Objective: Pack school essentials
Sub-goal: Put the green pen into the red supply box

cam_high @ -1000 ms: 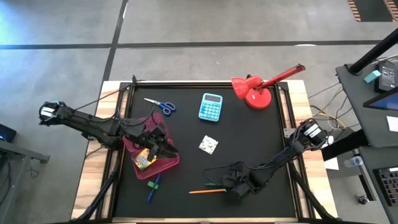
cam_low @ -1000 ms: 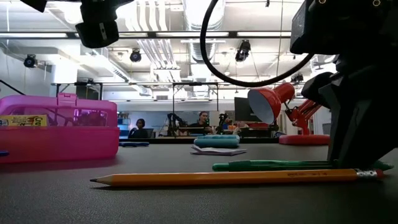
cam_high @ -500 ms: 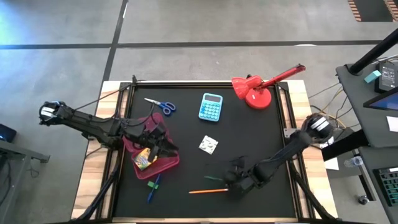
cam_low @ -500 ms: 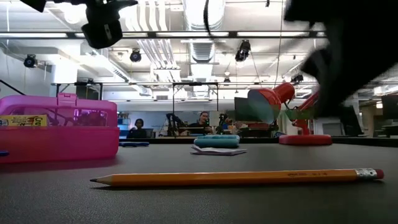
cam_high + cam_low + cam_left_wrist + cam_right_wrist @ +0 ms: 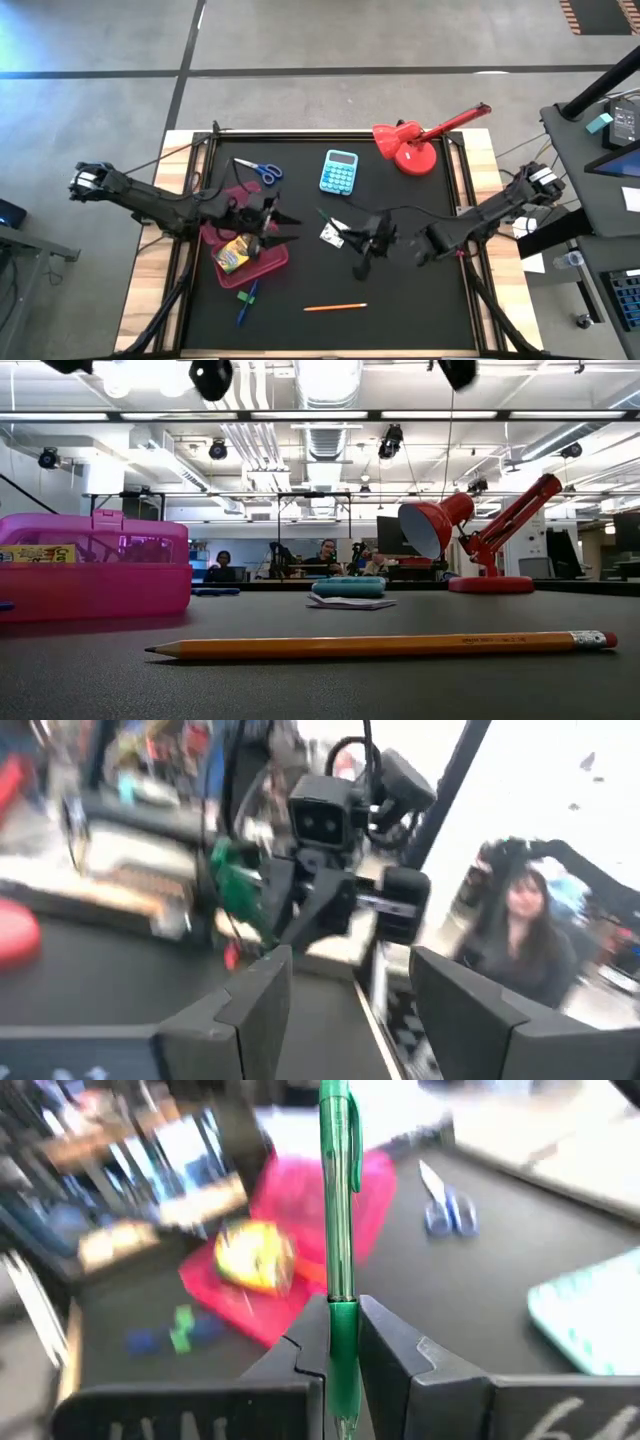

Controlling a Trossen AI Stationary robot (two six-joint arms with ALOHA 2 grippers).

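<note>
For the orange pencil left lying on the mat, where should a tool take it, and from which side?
Probably mid-shaft, from straight above. The pencil lies flat with bare mat all around, so fingers can straddle its width. The right tool first has to drop the green pen.

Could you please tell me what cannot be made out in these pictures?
- Pink plastic case interior: left arm overhangs it, high view.
- Small white patterned square: print too small, high view.
- Left pincer surroundings: blurred, left wrist view.
- Green pen tip: cut off, right wrist view.

Bright overhead light; blurred wrist views
</note>
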